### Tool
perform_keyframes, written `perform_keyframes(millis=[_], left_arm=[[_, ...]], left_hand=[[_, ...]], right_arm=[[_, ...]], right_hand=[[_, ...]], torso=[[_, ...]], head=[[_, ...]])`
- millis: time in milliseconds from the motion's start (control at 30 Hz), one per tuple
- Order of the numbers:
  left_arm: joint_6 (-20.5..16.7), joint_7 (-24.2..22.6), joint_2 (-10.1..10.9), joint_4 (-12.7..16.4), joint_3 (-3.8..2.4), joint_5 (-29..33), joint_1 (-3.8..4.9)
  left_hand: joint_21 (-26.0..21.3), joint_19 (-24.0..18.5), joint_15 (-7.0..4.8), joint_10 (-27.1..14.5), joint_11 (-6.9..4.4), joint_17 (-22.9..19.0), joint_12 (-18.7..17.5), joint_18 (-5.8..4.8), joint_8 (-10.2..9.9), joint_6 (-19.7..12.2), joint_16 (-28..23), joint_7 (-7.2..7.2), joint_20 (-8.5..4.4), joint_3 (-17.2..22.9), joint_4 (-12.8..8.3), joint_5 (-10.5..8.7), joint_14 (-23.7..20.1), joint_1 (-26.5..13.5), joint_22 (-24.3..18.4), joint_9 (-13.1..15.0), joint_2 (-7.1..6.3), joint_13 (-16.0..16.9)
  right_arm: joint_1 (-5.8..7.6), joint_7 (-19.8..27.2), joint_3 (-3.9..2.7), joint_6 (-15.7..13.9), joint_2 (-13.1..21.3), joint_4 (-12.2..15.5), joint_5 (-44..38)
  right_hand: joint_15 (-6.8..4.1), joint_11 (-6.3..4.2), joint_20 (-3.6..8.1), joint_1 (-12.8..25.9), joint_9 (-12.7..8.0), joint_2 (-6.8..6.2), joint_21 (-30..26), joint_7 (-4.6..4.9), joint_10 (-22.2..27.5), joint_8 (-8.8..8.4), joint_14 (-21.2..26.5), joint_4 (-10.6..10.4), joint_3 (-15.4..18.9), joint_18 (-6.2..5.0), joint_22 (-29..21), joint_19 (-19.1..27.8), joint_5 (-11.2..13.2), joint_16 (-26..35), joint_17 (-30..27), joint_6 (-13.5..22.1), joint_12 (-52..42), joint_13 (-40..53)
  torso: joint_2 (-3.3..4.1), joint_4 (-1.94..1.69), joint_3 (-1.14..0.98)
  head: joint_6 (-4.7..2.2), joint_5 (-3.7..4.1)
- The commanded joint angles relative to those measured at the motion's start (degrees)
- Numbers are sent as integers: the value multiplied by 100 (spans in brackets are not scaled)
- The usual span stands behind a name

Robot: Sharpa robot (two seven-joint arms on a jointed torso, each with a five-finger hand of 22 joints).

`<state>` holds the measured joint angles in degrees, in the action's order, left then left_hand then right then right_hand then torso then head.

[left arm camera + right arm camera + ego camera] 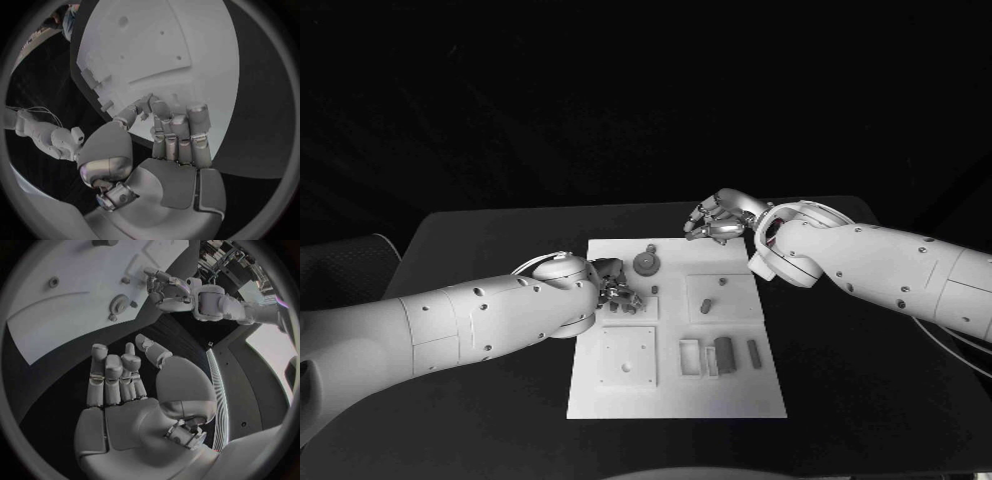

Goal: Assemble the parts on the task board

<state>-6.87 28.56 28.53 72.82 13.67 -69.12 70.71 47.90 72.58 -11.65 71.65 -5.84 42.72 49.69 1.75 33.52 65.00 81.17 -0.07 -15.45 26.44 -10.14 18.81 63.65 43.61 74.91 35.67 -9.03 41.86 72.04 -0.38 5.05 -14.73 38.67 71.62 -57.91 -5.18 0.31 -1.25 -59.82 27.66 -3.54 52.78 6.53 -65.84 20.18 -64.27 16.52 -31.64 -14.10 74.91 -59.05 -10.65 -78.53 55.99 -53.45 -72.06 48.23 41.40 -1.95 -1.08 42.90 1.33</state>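
Left robot hand (615, 290) fingers curled over task board (678, 395) parts, grip unclear; right robot hand (718, 222) empty, spread beyond board

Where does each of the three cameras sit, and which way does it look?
Head view: on the robot's head, looking down at the task board; both arms enter.
Left wrist view: behind the left hand, facing the board's edge.
Right wrist view: behind the right hand, facing the board from beside it, over the black table.
Shared: the round part, also in the right wrist view.

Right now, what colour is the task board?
White; the task board shows best in the head view, against the black table.
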Motion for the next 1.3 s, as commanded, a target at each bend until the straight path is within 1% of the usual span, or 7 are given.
perform_keyframes(millis=[33,267,600,1167,1200,1233,1300], left_arm=[[115,-36,-17,14,-3,36,0],[108,-36,-15,11,-3,36,0],[48,-34,-18,8,-3,34,0],[-5,-9,-28,-45,-5,36,0],[0,-13,-29,-47,-5,37,0],[-3,-12,-29,-46,-5,39,0],[-9,-9,-31,-47,-5,40,0]], left_hand=[[-23,-17,1,-56,-1,-7,38,345,22,-27,22,17,-33,-3,-56,-12,-43,99,107,-6,6,-7],[-13,-12,5,-58,2,-16,55,336,40,-28,34,20,-26,6,-215,188,-44,245,106,-8,173,-12],[1,2,7,-49,2,-33,69,322,56,-17,45,19,-24,42,-334,625,-33,347,106,-20,440,-28],[26,26,-2,-11,-11,-35,87,317,75,23,67,4,-26,90,-391,752,-6,410,111,-28,648,-35],[28,27,-3,-9,-12,-36,87,315,75,26,68,4,-25,102,-398,797,-3,414,111,-30,656,-36],[34,32,-3,-5,-12,-38,87,312,75,31,70,4,-23,118,-402,962,0,406,111,-35,656,-40],[36,33,-3,-3,-12,-39,88,311,76,34,71,4,-23,122,-408,1004,1,405,111,-37,661,-41]], right_arm=[[-1,38,-3,50,-4,6,-5],[-1,40,-3,51,-5,5,-5],[-1,42,-3,51,-10,2,-5],[-1,42,-3,62,-8,2,-5],[-1,42,-3,63,-8,1,-5],[-1,42,-3,67,-8,0,-5],[-1,41,-3,67,-7,0,-5]], right_hand=[[-24,13,-10,52,9,-26,-31,34,42,-29,1,-9,7,-90,59,2,-26,6,-5,7,23,8],[-23,14,-10,53,10,-24,-31,35,42,-31,1,-11,7,-90,59,1,-27,6,-6,9,23,8],[-22,15,-9,54,12,-22,-31,36,42,-34,0,-10,6,-90,59,0,-28,6,-6,10,22,9],[-21,16,-9,54,17,-23,-31,37,43,-37,0,-9,4,-90,59,0,-31,5,-6,10,22,9],[-21,16,-9,53,17,-23,-31,37,43,-37,0,-9,4,-90,59,0,-31,5,-6,10,22,9],[-21,16,-8,53,17,-23,-31,37,43,-37,0,-9,4,-90,59,0,-31,5,-6,10,22,9],[-21,16,-8,53,18,-23,-31,37,43,-37,0,-8,4,-90,59,0,-32,5,-6,10,22,9]], torso=[[1,-1,2],[1,-2,3],[2,-4,3],[1,-1,0],[1,-1,0],[1,0,1],[1,0,1]], head=[[5,3],[9,5],[16,5],[15,4],[14,5],[13,7],[16,6]])
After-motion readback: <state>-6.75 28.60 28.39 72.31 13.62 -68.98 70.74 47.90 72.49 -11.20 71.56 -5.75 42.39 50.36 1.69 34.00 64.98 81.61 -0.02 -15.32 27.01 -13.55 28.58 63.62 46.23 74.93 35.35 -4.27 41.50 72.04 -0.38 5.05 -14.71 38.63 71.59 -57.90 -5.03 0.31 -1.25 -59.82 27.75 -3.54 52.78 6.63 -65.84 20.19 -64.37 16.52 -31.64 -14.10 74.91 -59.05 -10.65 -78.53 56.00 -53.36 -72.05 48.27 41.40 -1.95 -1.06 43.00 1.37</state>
